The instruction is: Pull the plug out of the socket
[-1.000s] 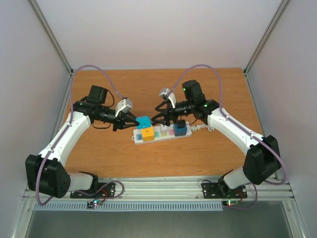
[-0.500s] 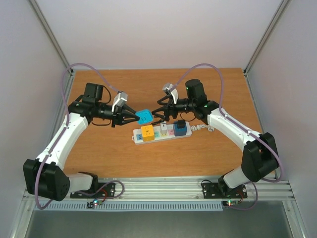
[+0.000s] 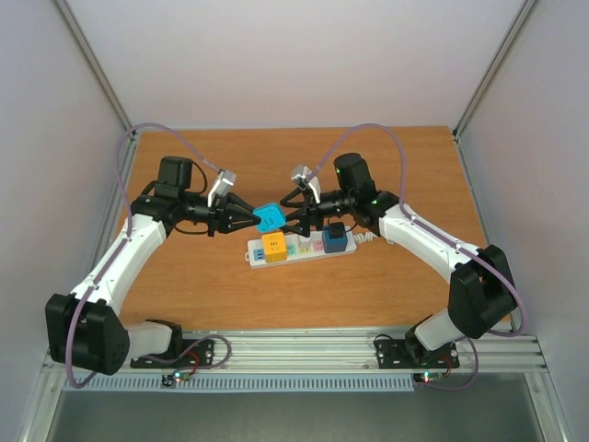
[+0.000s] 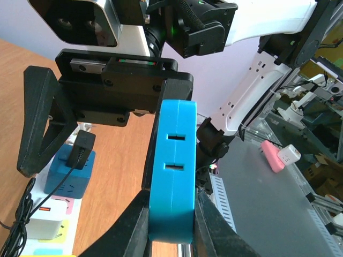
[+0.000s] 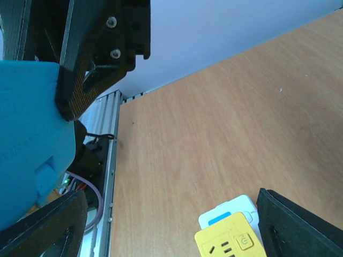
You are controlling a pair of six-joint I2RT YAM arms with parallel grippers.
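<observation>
The plug (image 3: 268, 217) is a cyan block held in the air above the left end of the socket (image 3: 299, 247), clear of it. My left gripper (image 3: 257, 217) is shut on the plug (image 4: 171, 176), one finger on each flat side. My right gripper (image 3: 293, 219) is open just right of the plug, above the strip, facing the left gripper. In the right wrist view the plug (image 5: 27, 155) fills the left edge beside my open right gripper (image 5: 171, 230), which holds nothing.
A yellow plug block (image 3: 273, 247) and a dark blue one (image 3: 337, 238) with a black cable sit on the socket's outlets. The socket's white cord (image 3: 375, 238) runs off to the right. Grey walls enclose the wooden table (image 3: 304, 166).
The left gripper has lifted the cyan plug off the socket and straight up. The right gripper has opened and now faces the plug.
</observation>
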